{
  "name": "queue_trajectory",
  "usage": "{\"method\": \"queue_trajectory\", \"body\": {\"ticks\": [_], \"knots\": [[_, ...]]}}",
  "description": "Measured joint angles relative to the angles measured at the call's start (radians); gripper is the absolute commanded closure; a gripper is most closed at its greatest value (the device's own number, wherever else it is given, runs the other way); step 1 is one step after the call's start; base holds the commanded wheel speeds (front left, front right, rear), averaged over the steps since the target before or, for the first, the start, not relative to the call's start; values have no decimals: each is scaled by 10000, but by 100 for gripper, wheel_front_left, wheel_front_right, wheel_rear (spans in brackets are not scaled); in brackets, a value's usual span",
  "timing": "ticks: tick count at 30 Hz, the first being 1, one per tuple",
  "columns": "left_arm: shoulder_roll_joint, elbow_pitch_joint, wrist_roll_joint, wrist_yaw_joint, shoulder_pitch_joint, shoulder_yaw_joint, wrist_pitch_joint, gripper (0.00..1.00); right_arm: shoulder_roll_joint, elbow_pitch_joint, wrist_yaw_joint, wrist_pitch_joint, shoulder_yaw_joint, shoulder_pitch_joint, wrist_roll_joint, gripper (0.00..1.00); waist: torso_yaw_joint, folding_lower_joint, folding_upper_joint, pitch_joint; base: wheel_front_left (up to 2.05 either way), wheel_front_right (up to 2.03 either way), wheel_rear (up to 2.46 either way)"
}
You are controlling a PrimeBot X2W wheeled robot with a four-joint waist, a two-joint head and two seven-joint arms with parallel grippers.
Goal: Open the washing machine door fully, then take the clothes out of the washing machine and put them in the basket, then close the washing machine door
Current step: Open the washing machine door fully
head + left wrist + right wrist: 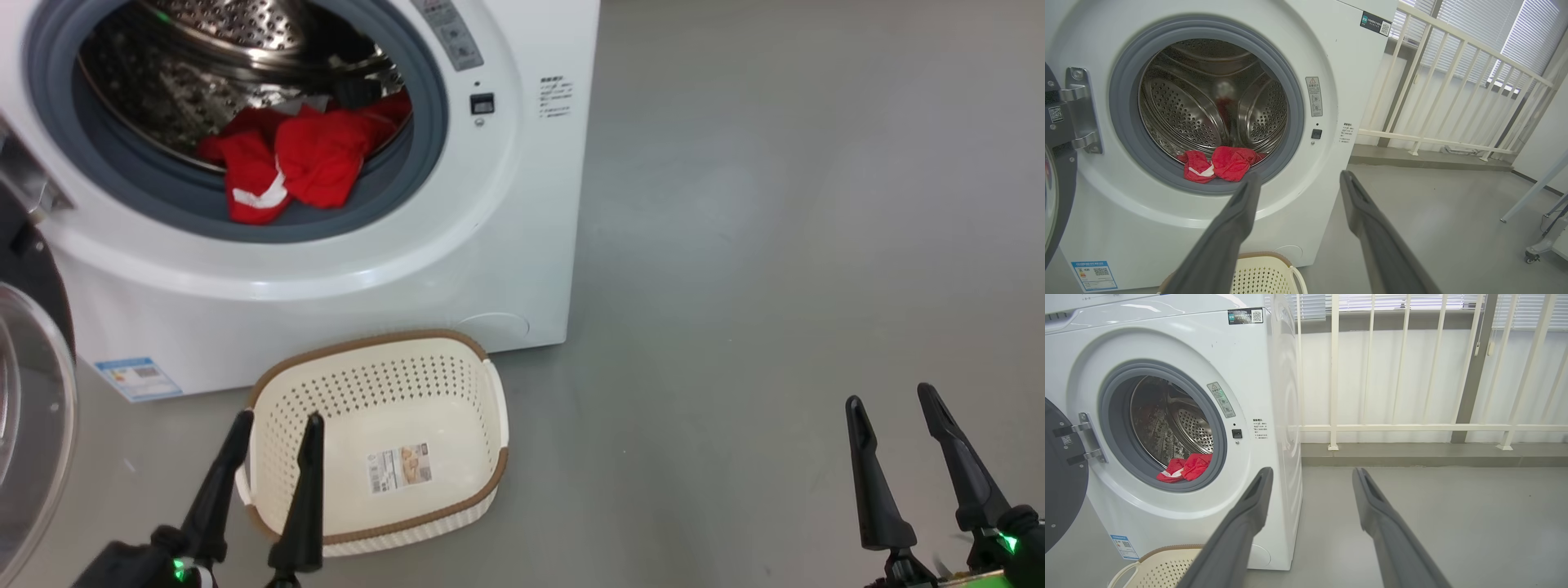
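The white washing machine (522, 204) (1355, 81) (1249, 355) stands with its door (33, 408) (1061, 490) swung wide open to the left. Red clothes (302, 159) (1220, 163) (1184, 468) with white bands lie at the drum's front lip, draped on the grey gasket. The cream basket (498, 408) (1265, 273) (1163, 567) sits empty on the floor before the machine. My left gripper (277, 420) (1298, 179) is open, held well above the basket's height. My right gripper (890, 396) (1310, 475) is open over bare floor to the right, holding nothing.
Grey floor (775, 245) stretches to the right of the machine. A cream railing (1453, 81) (1412, 426) runs behind it along a window with blinds. A wheeled stand leg (1535, 249) sits at the far right in the left wrist view.
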Motion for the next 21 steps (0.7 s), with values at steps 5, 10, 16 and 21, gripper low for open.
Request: {"method": "queue_trajectory", "body": {"ticks": [5, 10, 16, 21], "knots": [[92, 13, 359, 69, 491, -148, -77, 0, 6, -171, 0, -2, 44, 337, -4, 0, -272, -1, 0, -390, 0, 0, 0], [115, -31, 518, 190, 846, -232, -109, 0, 13, -424, 0, 2, 13, 725, -10, 0, -405, 0, 0, -744, 0, 0, 0], [173, -194, 525, 263, 1058, -236, -167, 0, 21, -646, 0, 17, -67, 966, -10, 0, -393, 0, 0, -948, 0, 0, 0], [203, -232, 594, 334, 1064, -251, -192, 0, 21, -746, 0, 17, -111, 966, -10, 0, -343, 0, 0, -947, 0, 0, 0]]}}
